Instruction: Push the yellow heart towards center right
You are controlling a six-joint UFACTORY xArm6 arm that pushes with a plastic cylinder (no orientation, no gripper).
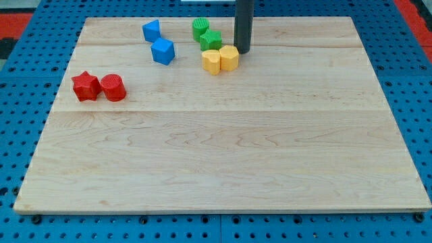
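Two yellow blocks sit side by side near the view's top centre. The left one [212, 61] looks like the yellow heart, though its shape is not sharp. The right one [229, 58] looks like a hexagon and touches it. My dark rod comes down from the view's top. My tip [242, 52] rests on the board just above and to the right of the yellow hexagon, very close to its edge. The hexagon lies between my tip and the heart.
Two green blocks [200, 29] [210, 40] stand just above the yellow heart, to the left of the rod. Two blue blocks [151, 31] [163, 51] lie further left. A red star [86, 86] and a red cylinder [113, 88] sit at the view's left. The wooden board [223, 162] rests on a blue surface.
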